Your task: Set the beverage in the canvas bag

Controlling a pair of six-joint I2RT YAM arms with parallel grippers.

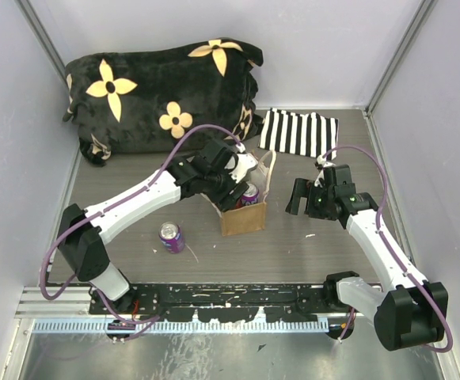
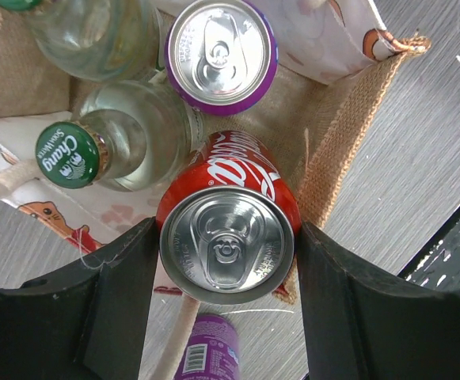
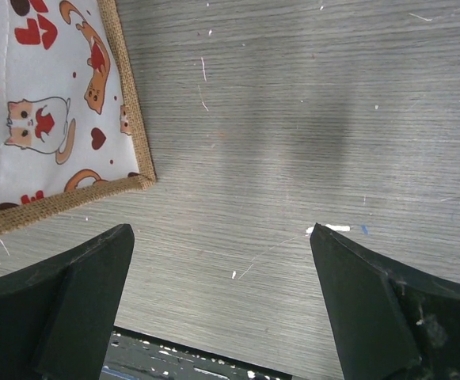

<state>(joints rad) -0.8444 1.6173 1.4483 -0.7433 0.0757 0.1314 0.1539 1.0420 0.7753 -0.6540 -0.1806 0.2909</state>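
Left wrist view showed the left pincer (image 2: 227,261) pinching a red can (image 2: 228,178) over the canvas bag (image 2: 336,150). Beside the bag, the right pincer (image 3: 222,297) hung spread.

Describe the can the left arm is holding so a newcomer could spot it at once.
Find the tan canvas bag in the middle of the grey table; the left gripper hangs over its open top. Clamped between its black fingers is an upright red can, silver top up. Its neighbours inside are a purple-rimmed can and clear glass bottles; it alone is red.
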